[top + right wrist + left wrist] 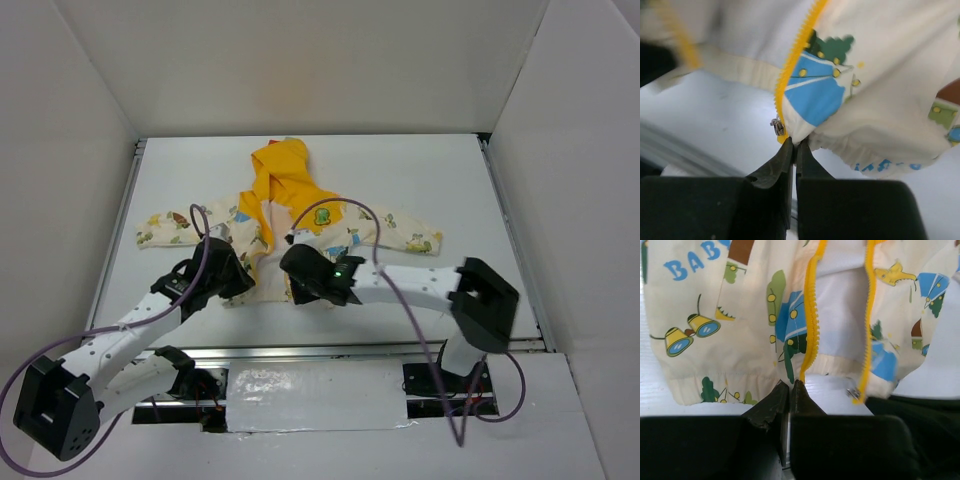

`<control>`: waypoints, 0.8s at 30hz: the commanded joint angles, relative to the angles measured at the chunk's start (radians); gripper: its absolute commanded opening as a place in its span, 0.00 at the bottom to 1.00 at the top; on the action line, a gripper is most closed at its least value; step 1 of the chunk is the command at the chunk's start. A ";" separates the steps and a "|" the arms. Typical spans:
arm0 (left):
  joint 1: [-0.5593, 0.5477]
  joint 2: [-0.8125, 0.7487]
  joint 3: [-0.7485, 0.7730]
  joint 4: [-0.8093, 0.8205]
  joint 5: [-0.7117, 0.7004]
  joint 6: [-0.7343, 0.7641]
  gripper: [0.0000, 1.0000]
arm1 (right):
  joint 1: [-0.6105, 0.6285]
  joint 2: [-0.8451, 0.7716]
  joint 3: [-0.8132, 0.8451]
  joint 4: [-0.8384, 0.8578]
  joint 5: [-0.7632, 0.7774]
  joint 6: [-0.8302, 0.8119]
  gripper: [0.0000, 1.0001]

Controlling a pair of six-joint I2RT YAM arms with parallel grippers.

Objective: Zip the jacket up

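Jacket [300, 215] lies flat on the counter [430, 170] with its front open. It spreads away beyond both hands, and the yellow hood [278, 165] is the part farthest from them. The left hand [790, 386] is clenched, its tips pinched on the hem corner where one yellow zipper row [811, 325] ends. That row climbs straight away from the tips. The second zipper row [869, 315] runs off to this hand's right, with pale lining between the two. The right hand [793, 142] is likewise clenched, gripping the bottom corner of the opposite front panel, whose cloth bunches down into its tips. A small metal zipper pull [775, 126] hangs just left of those tips and slightly beyond them, at the foot of the second row. The two hands sit near each other along the hem, not touching.
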 commanded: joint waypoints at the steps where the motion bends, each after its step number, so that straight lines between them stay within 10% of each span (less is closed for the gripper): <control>1: -0.001 -0.038 0.000 0.100 0.053 0.006 0.00 | -0.005 -0.280 -0.181 0.440 -0.071 -0.153 0.00; 5: -0.001 -0.069 -0.005 0.156 0.070 -0.008 0.00 | -0.057 -0.341 -0.367 0.711 -0.434 -0.405 0.00; 7: 0.001 -0.061 0.028 0.137 0.058 -0.002 0.00 | -0.034 -0.307 -0.324 0.604 -0.344 -0.492 0.00; 9: 0.001 -0.043 0.066 0.122 0.041 0.004 0.00 | -0.014 -0.246 -0.273 0.582 0.082 -0.551 0.00; 12: 0.001 -0.030 0.094 0.125 0.032 0.012 0.00 | -0.003 -0.248 -0.357 0.980 0.455 -0.603 0.00; 17: 0.001 -0.020 0.112 0.151 0.042 0.012 0.00 | -0.008 -0.244 -0.559 1.564 0.446 -0.640 0.00; 24: -0.001 -0.061 0.051 0.300 0.139 0.055 0.00 | -0.035 -0.199 -0.608 1.590 0.214 -0.351 0.00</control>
